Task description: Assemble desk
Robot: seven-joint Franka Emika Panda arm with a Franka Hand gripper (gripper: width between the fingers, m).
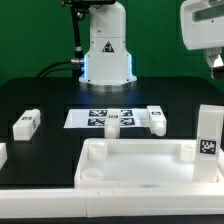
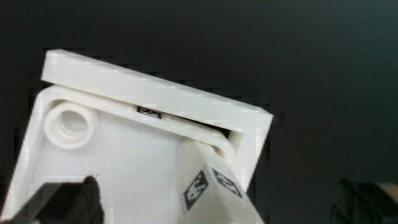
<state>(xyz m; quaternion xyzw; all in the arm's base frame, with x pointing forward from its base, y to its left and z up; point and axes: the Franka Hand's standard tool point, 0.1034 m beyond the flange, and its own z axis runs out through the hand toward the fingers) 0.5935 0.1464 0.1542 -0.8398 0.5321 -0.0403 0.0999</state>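
The two-finger gripper (image 2: 214,195) is up high at the exterior view's right edge, well clear of the table. Its dark fingers (image 2: 63,205) are spread wide, released, with nothing between them.

Straight below it in the wrist view is a corner of the wide white plastic rimmed desk panel (image 1: 130,165), with its round corner socket (image 2: 71,122) in plain sight. The panel lies flat on the black table (image 1: 40,95), at the near edge.

A short white bar leg with a black-and-white square tag (image 1: 207,135) stands upright at the panel's near corner on the exterior view's right. I cannot tell whether it is seated.

Further out, two loose white legs (image 1: 112,125) rest on the thin flat white marker board (image 1: 90,117). Another white leg (image 1: 27,122) lies well apart, towards the exterior view's left.
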